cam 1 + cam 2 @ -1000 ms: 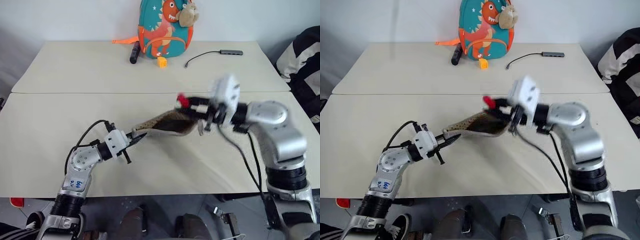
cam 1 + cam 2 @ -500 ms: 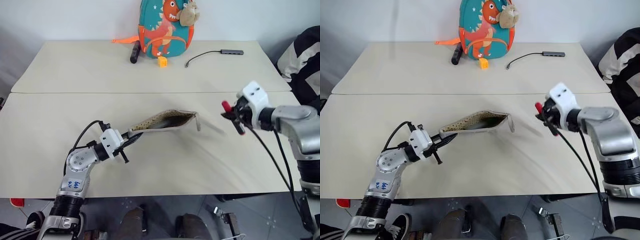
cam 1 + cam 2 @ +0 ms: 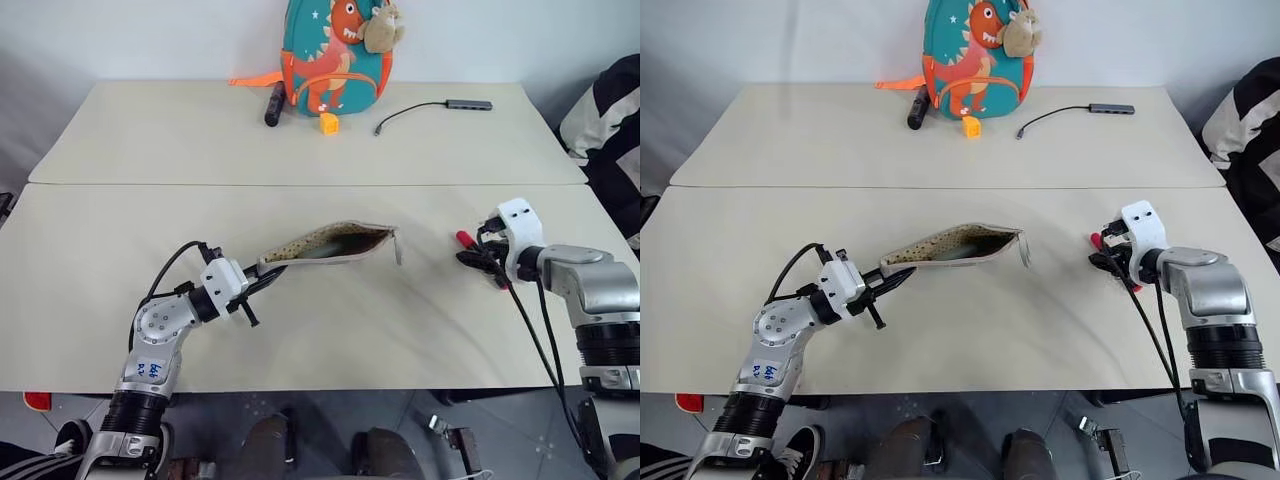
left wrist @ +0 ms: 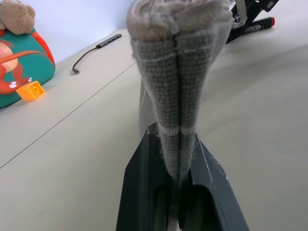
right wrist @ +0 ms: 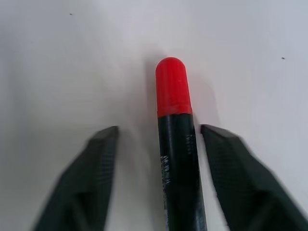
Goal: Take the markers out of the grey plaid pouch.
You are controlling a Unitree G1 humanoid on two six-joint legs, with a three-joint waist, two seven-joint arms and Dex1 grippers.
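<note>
Left tool (image 3: 262,284) clamped on one end of the grey plaid pouch (image 3: 325,243), holding it raised off the desk (image 3: 300,140) near the middle, mouth gaping upward. Right tool (image 5: 159,144) near the desk's right edge, fingers spread apart, the red-capped black marker (image 5: 177,144) lying between them on the desk surface, touching neither finger. Backpack (image 3: 334,52), black cylinder (image 3: 272,103), small yellow block (image 3: 327,123) and cable (image 3: 420,108) along the far edge.
</note>
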